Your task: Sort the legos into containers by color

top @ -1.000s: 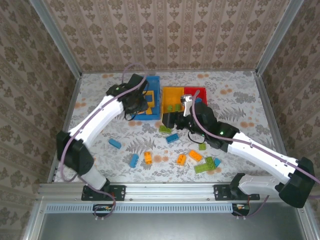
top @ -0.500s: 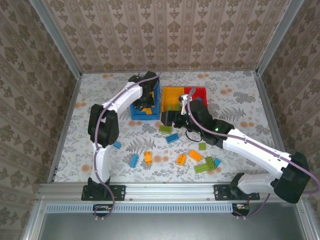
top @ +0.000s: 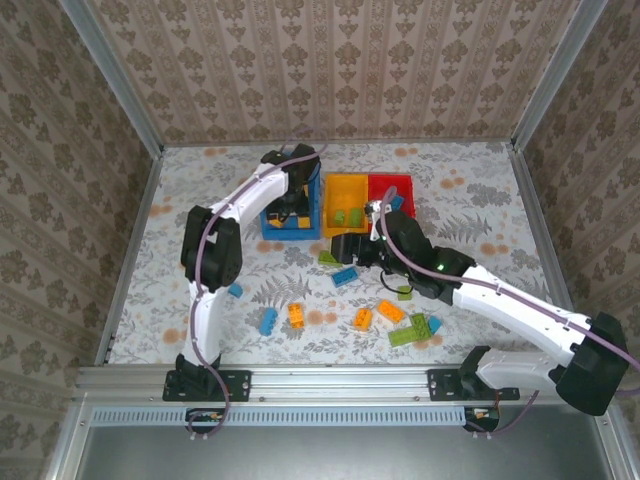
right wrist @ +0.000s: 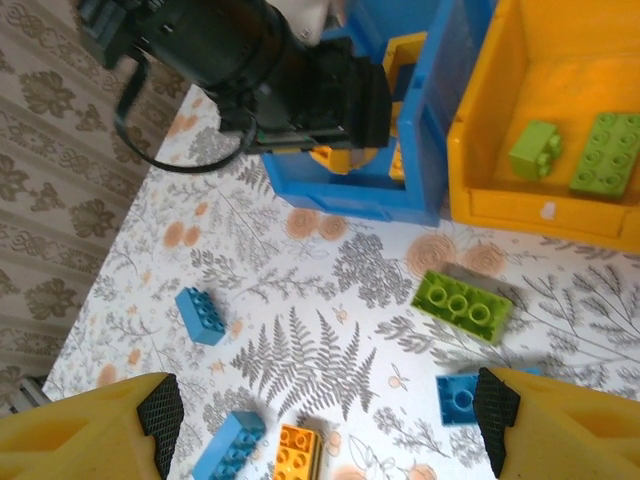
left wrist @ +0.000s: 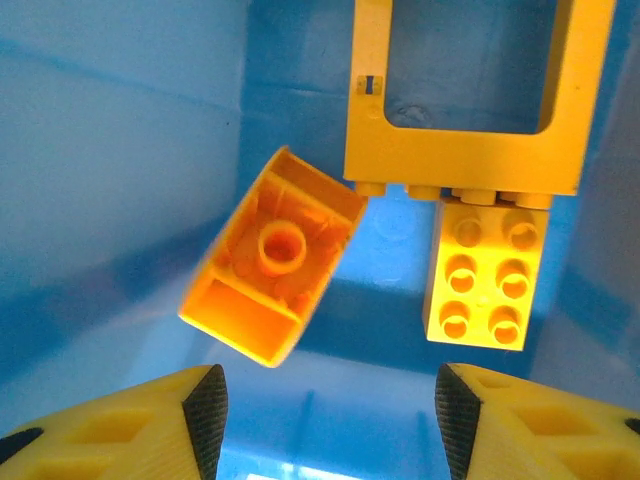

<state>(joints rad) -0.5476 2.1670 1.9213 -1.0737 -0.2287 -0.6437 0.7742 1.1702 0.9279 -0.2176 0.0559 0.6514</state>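
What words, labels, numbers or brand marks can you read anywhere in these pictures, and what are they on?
No text can be read in any view.
On the orange square frame, a small dark mark: too small to read.
On the front wall of the yellow bin, a white speck: too small to tell whether it is text.

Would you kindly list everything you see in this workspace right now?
blue bin: one, blue, far middle.
orange legos: three, orange, in the blue bin; one a frame.
yellow bin: one, yellow-orange, beside the blue bin.
green legos: two, green, in the yellow bin.
red bin: one, red, joined to the yellow bin.
loose legos: about ten, mixed colours, scattered on the table.
left gripper: one, yellow, open above the blue bin.
right gripper: one, yellow, open above loose legos.
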